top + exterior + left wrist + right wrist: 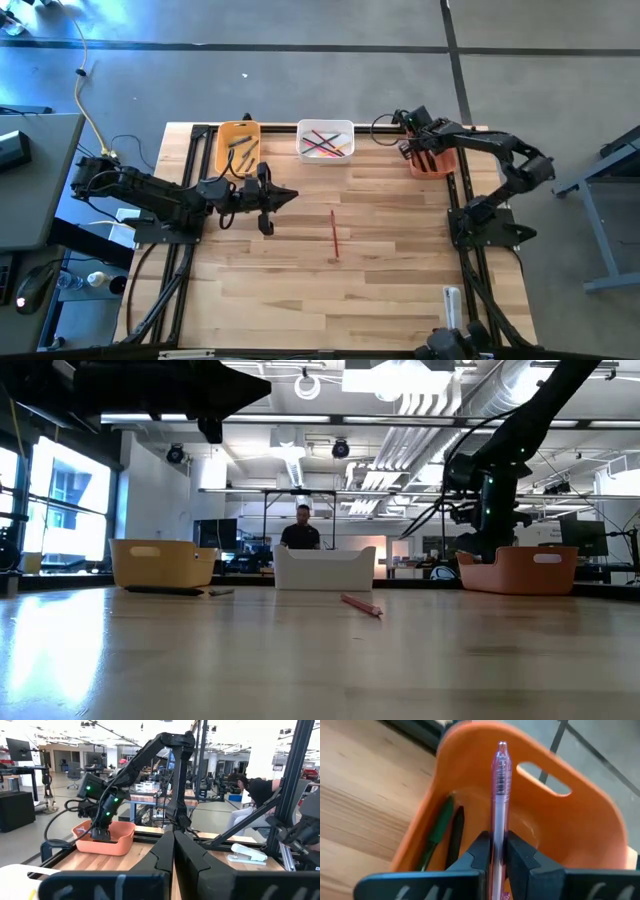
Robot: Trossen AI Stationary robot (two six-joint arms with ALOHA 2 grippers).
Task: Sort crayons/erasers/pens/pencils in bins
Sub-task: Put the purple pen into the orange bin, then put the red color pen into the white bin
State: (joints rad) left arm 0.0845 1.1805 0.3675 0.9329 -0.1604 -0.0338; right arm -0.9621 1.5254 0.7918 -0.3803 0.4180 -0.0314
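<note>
While your right gripper (496, 851) is pinching a clear pink pen (499, 800) over the red-orange plastic bin (580, 820), one thin red pencil (334, 234) is still lying on the wooden counter (380, 290), your left gripper (174, 851) pressed together, holding nothing.

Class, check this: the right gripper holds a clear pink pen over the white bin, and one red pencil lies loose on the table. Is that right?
One error: the right gripper holds the pen over the red-orange bin, as the right wrist view shows. The red pencil does lie loose on the table.
</note>
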